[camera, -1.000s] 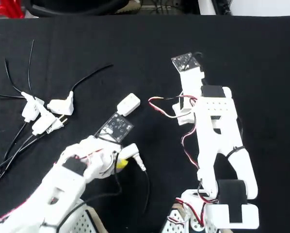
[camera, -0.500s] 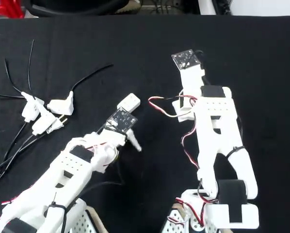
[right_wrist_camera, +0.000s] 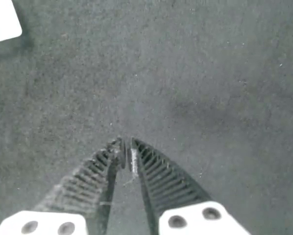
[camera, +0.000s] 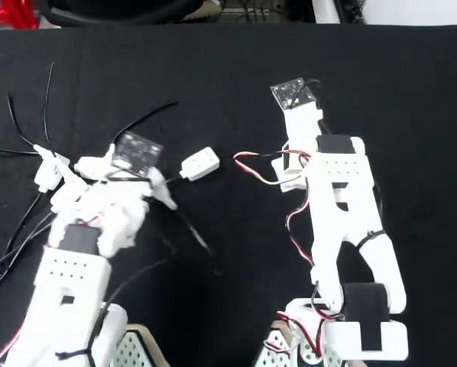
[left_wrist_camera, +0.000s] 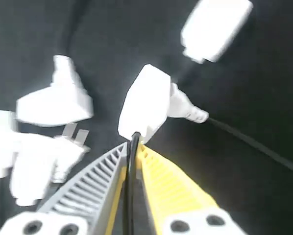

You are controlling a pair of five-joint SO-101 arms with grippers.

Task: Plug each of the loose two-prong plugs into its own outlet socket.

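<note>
Left hand [left_wrist_camera: 134, 139] pinches one end of a white plug [left_wrist_camera: 145, 100] at its fingertips, its fingers closed tight on it. The plug's black cord [left_wrist_camera: 254, 143] trails away over the black surface [camera: 213, 76]. Just beside the held plug lie other loose plugs [left_wrist_camera: 53, 102], one with its prongs showing. A white block [camera: 199, 164] sits near on the plug's other side. Right hand [right_wrist_camera: 126, 152], well apart, hangs low over the surface with its fingers pressed together.

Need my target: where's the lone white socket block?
High view: the socket block lies near the middle, just right of the plug in the left claw, not touching it.
</note>
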